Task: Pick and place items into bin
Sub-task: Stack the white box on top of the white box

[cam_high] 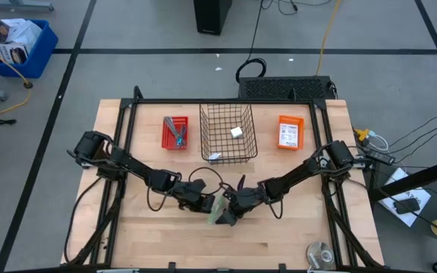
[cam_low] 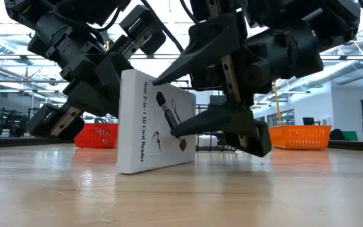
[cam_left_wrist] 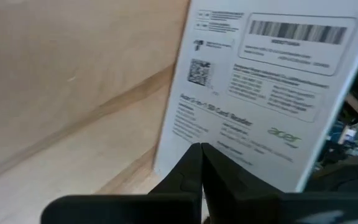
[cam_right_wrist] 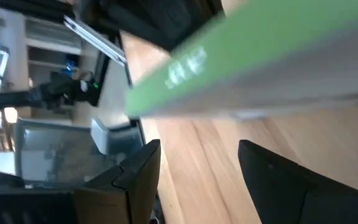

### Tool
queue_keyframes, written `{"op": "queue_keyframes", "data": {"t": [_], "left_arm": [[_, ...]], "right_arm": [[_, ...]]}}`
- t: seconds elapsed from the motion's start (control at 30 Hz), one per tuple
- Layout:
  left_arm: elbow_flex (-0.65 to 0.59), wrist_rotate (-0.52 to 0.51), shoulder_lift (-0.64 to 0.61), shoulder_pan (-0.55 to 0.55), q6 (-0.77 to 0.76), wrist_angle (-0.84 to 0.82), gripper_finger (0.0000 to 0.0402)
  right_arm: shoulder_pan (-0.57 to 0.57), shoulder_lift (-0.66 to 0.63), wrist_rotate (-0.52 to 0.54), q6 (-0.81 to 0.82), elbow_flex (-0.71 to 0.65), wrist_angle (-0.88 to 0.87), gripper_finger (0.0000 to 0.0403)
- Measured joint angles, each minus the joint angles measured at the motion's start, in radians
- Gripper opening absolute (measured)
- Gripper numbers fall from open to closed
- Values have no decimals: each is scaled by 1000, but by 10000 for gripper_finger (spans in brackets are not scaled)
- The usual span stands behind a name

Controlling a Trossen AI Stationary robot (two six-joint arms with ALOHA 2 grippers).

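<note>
A flat white printed packet (cam_low: 145, 123), a card-reader box with a green side (cam_high: 220, 211), stands on its narrow edge mid-table, nearly upright. My left gripper (cam_left_wrist: 201, 163) is shut behind the packet's labelled back face (cam_left_wrist: 260, 81). My right gripper (cam_low: 169, 107) is open at the pictured front face, its fingers about half spread. In the right wrist view the green side (cam_right_wrist: 241, 62) runs across beyond the fingers. A tiny white block (cam_high: 237, 131) lies in the wire bin (cam_high: 228, 114). My left gripper has its shut fingertips (cam_left_wrist: 199, 152) against the lower part of the packet's labelled back face (cam_left_wrist: 222, 134), coming slanted down from the table's left. My right gripper comes slanted down from the right. Its upper fingertip (cam_low: 159, 80) meets the packet's top edge (cam_low: 145, 77), and its lower fingertip (cam_low: 176, 131) is on the front face (cam_low: 166, 142). The packet's bottom edge rests on the table.
A red tray (cam_high: 175, 133) holding slim tools sits left of the bin, and an orange tray (cam_high: 290, 131) with a white packet sits right of it. Another white piece (cam_high: 213, 157) lies at the bin's near left corner. The silver roll (cam_high: 319, 254) is near the table's front right corner.
</note>
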Motion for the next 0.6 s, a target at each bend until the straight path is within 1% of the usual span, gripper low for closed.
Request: {"op": "queue_keyframes", "data": {"t": [0.13,0.23,0.4,0.5,0.6], "left_arm": [[0,1,0,0,21,-36,3],[0,16,0,0,29,-57,8],[0,44,-1,0,40,-106,24],[0,53,-1,0,62,-151,25],[0,65,-1,0,80,-195,25]], "right_arm": [[8,-20,-19,-21,0,-85,210],[19,-63,-16,-60,0,-190,210],[33,-152,36,-139,0,-362,210],[32,-218,77,-247,0,-439,210],[26,-292,114,-408,0,-499,210]]}}
